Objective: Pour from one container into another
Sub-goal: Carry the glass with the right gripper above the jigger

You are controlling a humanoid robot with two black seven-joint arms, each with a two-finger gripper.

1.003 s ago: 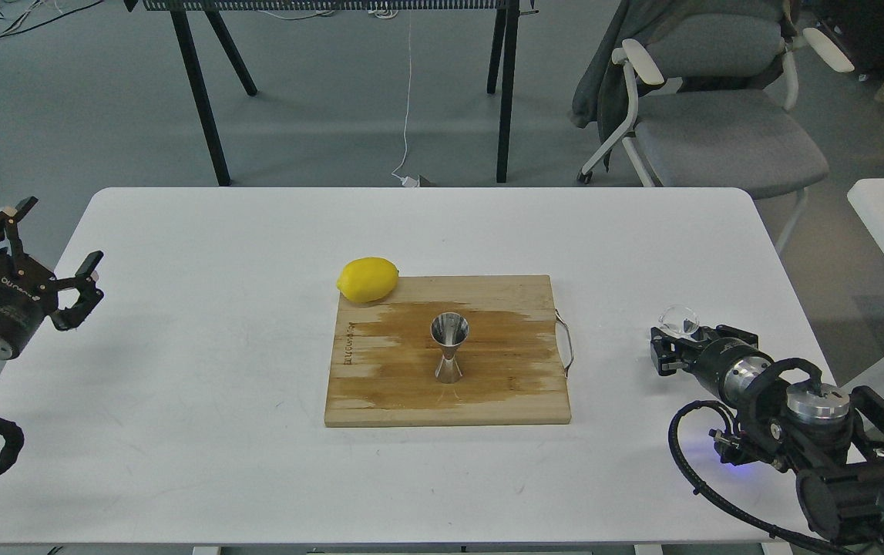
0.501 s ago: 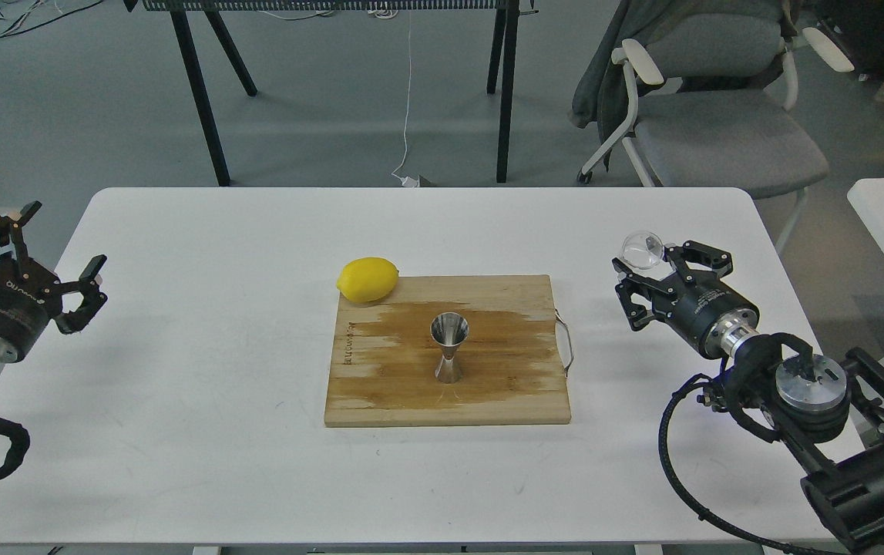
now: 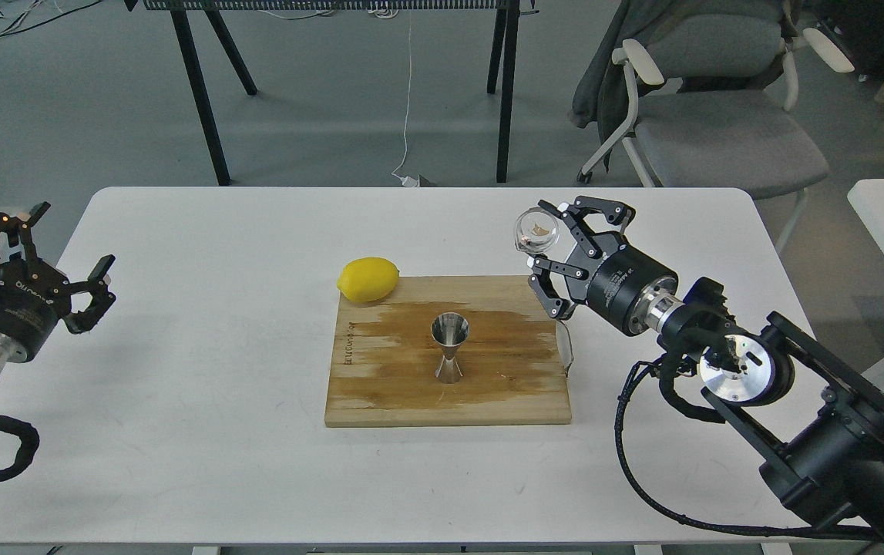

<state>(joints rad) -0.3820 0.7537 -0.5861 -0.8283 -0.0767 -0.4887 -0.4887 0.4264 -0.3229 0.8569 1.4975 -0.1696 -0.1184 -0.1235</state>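
The small clear glass cup is upright in the air, above the table just beyond the far right corner of the wooden cutting board. My right gripper is shut on it, its fingers spread around the glass. The shiny steel hourglass jigger stands upright at the board's middle, left of and nearer than the cup. At the table's left edge my left gripper is open and holds nothing.
A yellow lemon lies at the board's far left corner. The board has a metal handle on its right side. A grey chair and black table legs stand behind the white table.
My right gripper has lifted the glass cup from the table's right side and carried it up and left toward the board. The left gripper has shifted slightly.
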